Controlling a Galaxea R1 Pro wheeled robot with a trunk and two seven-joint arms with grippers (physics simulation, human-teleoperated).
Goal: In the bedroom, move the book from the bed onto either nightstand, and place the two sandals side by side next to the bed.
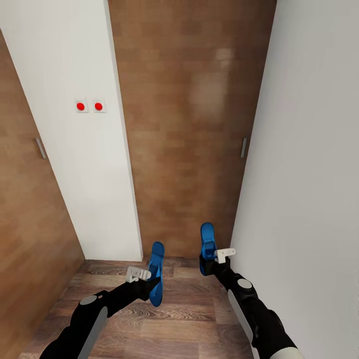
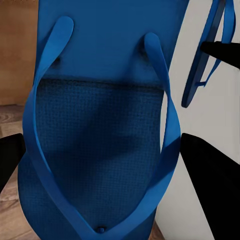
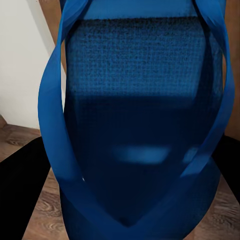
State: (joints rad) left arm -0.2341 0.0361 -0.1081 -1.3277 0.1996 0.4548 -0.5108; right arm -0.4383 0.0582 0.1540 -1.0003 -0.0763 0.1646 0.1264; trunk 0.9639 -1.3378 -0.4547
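A narrow passage is faced, a wooden door (image 1: 192, 124) ahead between white walls (image 1: 309, 149) over a plank floor (image 1: 174, 319), with no bed seen, so the sandals cannot be placed from here. One blue flip-flop is clamped in each claw, the left sandal (image 1: 156, 273) in the left claw (image 1: 144, 281) and the right sandal (image 1: 207, 245) in the right claw (image 1: 209, 262). Both are held on edge, long axes pointing up and forward, straps (image 2: 165, 100) and textured footbeds (image 3: 135, 75) intact.
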